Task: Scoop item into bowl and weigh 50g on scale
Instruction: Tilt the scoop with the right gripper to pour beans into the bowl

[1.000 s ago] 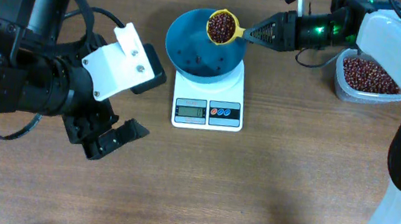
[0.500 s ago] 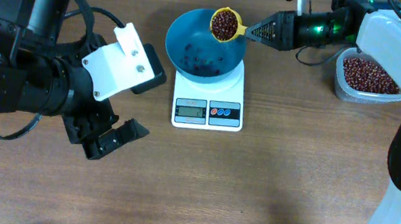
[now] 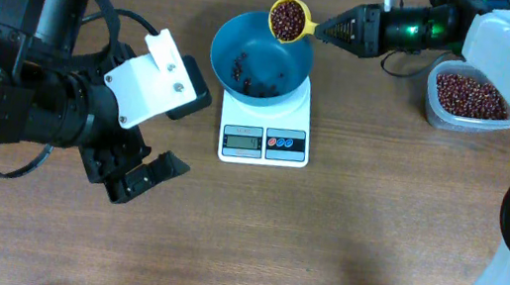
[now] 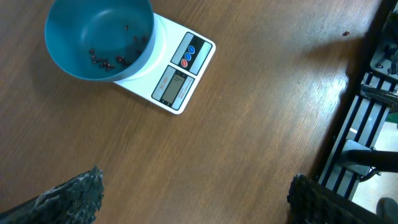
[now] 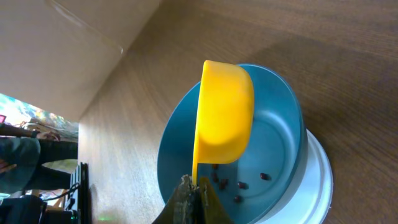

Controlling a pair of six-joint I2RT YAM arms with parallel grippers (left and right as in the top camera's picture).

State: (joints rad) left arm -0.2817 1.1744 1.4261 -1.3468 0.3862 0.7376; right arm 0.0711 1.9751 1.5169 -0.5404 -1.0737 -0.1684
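The blue bowl (image 3: 259, 58) stands on the white scale (image 3: 265, 129) and holds a few reddish-brown beans (image 3: 245, 69). My right gripper (image 3: 329, 31) is shut on the handle of a yellow scoop (image 3: 288, 19) full of beans, held over the bowl's far rim. In the right wrist view the scoop (image 5: 224, 112) is seen from below over the bowl (image 5: 283, 143), with the jaws (image 5: 194, 190) closed on its handle. My left gripper (image 3: 136, 171) is open and empty, left of the scale. The left wrist view shows the bowl (image 4: 99, 37) and scale (image 4: 180, 71).
A clear plastic tub (image 3: 468, 98) of beans stands at the back right. The left arm's bulk (image 3: 43, 83) lies to the left of the scale. A dark metal frame (image 4: 373, 124) shows past the table edge in the left wrist view.
The scoop has moved up toward the bowl's far rim. More beans lie in the bowl than a second ago. The left arm has not moved.
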